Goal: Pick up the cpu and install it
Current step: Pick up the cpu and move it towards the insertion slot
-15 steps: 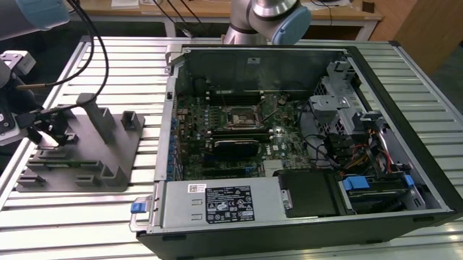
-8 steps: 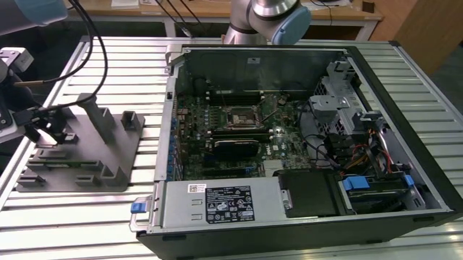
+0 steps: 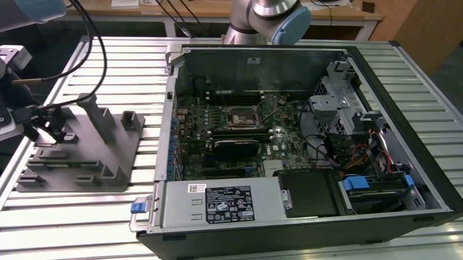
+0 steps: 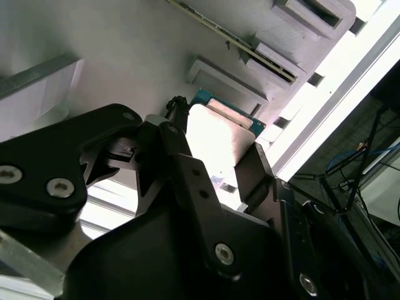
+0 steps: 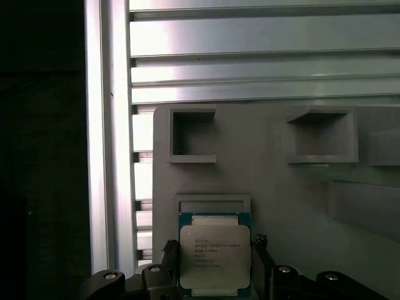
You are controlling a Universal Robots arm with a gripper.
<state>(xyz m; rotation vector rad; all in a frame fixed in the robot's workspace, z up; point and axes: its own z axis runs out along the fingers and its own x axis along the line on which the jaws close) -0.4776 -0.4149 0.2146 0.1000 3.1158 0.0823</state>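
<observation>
The cpu is a small square chip with a silvery top plate and a teal edge. It is held just above the edge of the grey plastic tray. My gripper has one black finger against each side of the chip, shut on it. In the second wrist view the cpu shows bright between the fingers, held low above the tray surface. In the exterior view my gripper is over the tray at the exterior view's left. The black-framed socket sits on the green motherboard in the open computer case.
Upright posts and square pockets stand on the tray near my gripper. The slatted metal table runs under everything. Cables, a drive bay and a power supply fill the case's right and front.
</observation>
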